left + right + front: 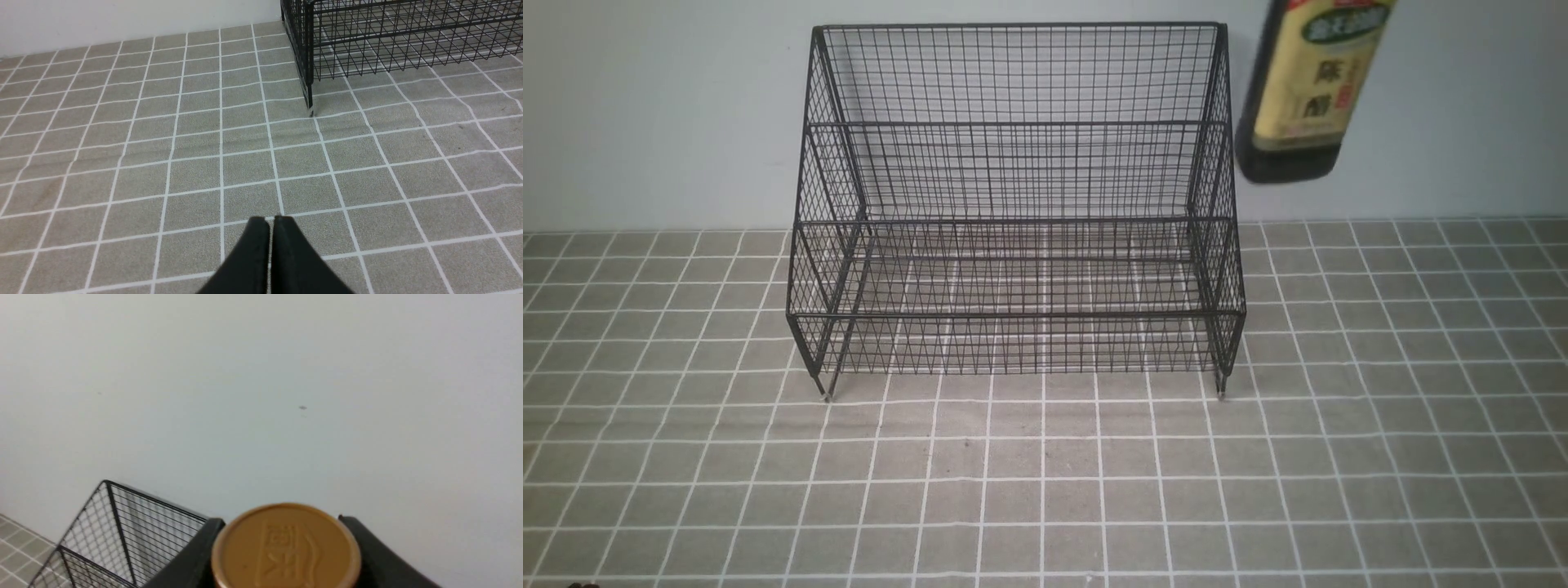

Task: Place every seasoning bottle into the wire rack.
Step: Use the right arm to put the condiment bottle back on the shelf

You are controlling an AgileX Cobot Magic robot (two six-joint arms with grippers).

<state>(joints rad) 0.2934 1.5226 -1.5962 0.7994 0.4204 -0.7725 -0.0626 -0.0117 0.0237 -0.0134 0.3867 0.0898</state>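
Note:
The black wire rack (1017,204) stands empty at the back middle against the wall. It also shows in the left wrist view (388,36) and the right wrist view (114,535). The seasoning bottle (1307,90), dark with a yellow label, hangs in the air to the right of the rack's top right corner, its top cut off by the frame. My right gripper (285,547) is shut on the bottle, its fingers on either side of the tan-gold cap (286,547); it is out of the front view. My left gripper (271,222) is shut and empty, low over the mat.
A grey mat with a white grid (1045,474) covers the table. A plain pale wall (645,122) runs close behind the rack. The rack's front left leg (310,110) stands ahead of my left gripper.

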